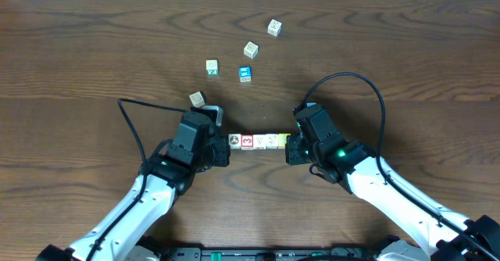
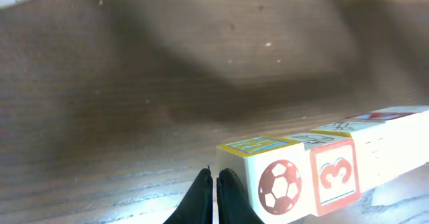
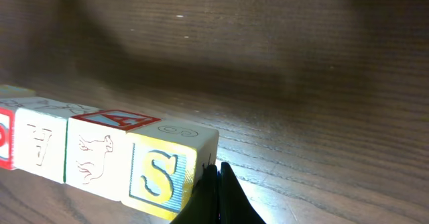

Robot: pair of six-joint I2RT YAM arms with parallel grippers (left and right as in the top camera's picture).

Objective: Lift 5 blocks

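Blocks [image 1: 258, 141]: row, frame centre | left gripper [image 2: 214, 184], right gripper [image 3: 216, 177]: fingers closed, apparently squeezing row ends to lift together

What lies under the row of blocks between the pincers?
Only table shows below the row, between left pincer and right pincer. Its underside is hidden; a gap cannot be seen.

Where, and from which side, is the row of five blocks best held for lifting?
At its two end faces, one arm pressing inward from each end. The row of blocks is a straight line of separate cubes, so probably only end pressure keeps it whole. The left gripper and right gripper, both shut, sit at those ends.
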